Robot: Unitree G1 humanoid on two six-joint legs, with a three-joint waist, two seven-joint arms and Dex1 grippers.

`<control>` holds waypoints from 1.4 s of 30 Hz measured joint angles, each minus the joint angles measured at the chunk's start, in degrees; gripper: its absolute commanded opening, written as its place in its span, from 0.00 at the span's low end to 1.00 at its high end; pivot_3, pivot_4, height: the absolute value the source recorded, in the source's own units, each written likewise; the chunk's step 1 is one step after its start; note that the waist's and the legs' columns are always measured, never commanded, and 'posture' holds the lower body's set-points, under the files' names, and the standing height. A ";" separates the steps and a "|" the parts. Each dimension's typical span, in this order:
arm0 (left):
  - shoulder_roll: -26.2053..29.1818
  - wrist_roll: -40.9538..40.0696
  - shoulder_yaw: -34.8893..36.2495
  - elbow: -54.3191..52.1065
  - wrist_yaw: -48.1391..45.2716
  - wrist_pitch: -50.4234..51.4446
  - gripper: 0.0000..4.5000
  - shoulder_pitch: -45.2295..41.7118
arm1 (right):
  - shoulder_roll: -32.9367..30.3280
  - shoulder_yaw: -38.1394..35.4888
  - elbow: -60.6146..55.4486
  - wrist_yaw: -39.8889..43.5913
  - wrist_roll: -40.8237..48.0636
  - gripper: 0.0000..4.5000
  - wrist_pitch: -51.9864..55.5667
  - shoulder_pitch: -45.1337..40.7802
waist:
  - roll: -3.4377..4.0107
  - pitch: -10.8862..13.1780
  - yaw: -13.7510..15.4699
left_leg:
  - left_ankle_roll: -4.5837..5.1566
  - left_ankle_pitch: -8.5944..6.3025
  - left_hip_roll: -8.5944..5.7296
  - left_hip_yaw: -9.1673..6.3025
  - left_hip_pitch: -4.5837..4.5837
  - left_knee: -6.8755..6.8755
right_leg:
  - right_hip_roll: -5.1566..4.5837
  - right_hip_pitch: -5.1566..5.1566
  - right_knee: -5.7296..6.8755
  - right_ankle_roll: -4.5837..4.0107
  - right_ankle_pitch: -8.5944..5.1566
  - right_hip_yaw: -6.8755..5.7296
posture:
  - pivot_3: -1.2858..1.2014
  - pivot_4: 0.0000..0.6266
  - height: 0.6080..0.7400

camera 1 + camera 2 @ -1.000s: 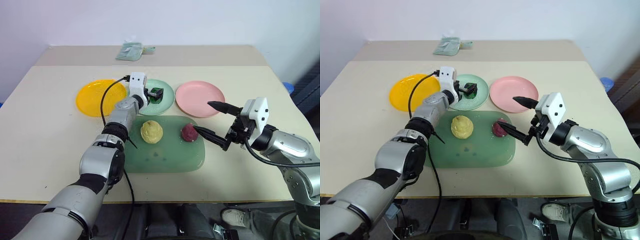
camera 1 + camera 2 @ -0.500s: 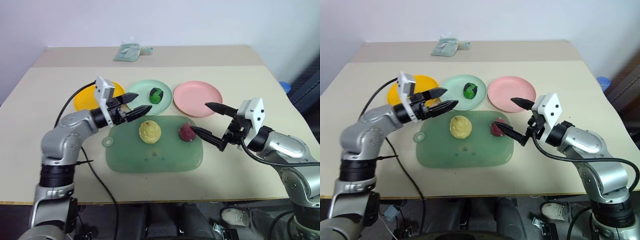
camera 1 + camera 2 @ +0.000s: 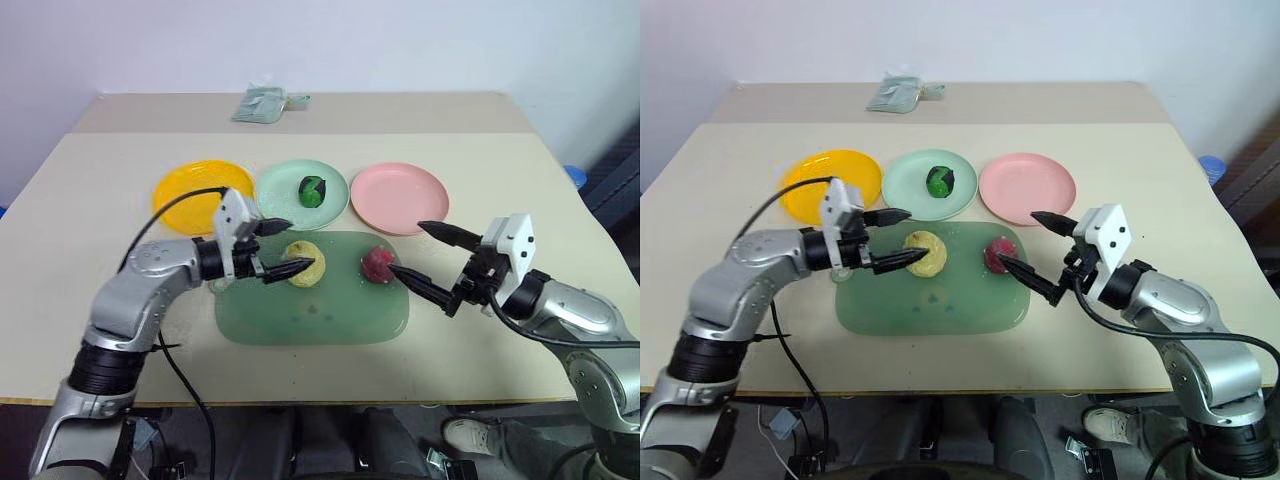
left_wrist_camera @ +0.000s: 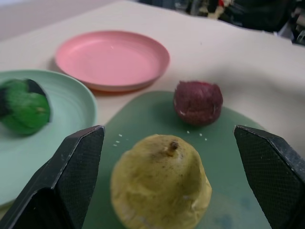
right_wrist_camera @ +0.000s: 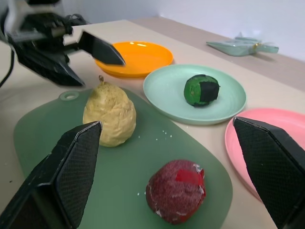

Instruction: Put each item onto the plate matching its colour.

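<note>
Three plates lay beyond the green tray on the table: orange plate, mint plate bearing the green lump, pink plate. On the tray, the left pincer was spread short of the yellow lump; the right pincer, also spread, flanked the dark red lump.

The left pincer's fingers cover part of the yellow lump. The fabric bundle at the bench's far edge is perhaps folded; its make-up is too small to tell.
</note>
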 measured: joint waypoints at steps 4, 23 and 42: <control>-1.95 3.49 -2.84 3.39 0.99 -2.05 0.98 -0.40 | 0.00 -0.20 -1.50 -0.63 0.02 1.00 -0.26 0.10 | 0.02 -0.01 -0.04 | 0.00 0.00 0.00 0.00 0.00 -0.01 | 0.01 -0.03 0.01 0.00 0.00 0.00 | 0.52 0.24 1.00; -5.51 6.76 -1.18 8.47 2.33 -7.52 0.98 2.05 | -0.24 -0.35 -1.60 -2.12 0.70 1.00 1.75 -1.93 | 0.03 -0.02 0.05 | 0.01 0.00 0.00 0.00 0.00 0.02 | 0.01 0.00 0.01 0.00 0.00 0.00 | 0.52 0.24 1.00; -8.81 9.58 -0.46 9.75 8.49 -12.24 0.79 2.01 | -0.08 -0.67 0.45 0.56 -1.09 1.00 -2.84 0.54 | 0.03 -0.02 -0.01 | 0.03 -0.01 0.00 0.01 0.00 0.03 | 0.01 0.00 0.02 0.01 0.00 -0.01 | 0.52 0.24 1.00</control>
